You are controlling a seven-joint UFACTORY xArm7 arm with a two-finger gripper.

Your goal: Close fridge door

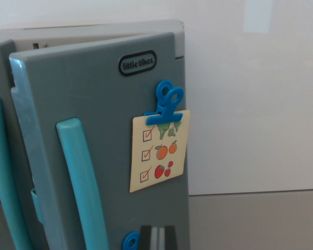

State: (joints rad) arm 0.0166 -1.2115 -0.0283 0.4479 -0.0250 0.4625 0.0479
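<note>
- Gripper (158,238): only dark fingertips show at the bottom edge of the wrist view, close against the door face. Cannot tell whether the claw is released or clenched.
- Blue clip (130,242): on the door, just to the wrist view's left of the fingertips.
- Fridge door (94,99): grey, ajar, swung out from the fridge body; fills the middle of the view.
- Teal handle (83,187): vertical bar on the door face, near its free edge.
- Checklist card (159,153): cream, with ticked boxes and fruit pictures, held by a blue clip (168,107) at its top.
- Oval logo (137,63): reads "little tikes", near the door's top edge.
- Fridge body (94,31): grey, behind the door.
- White wall (250,94): behind; grey floor (255,221) below it.
</note>
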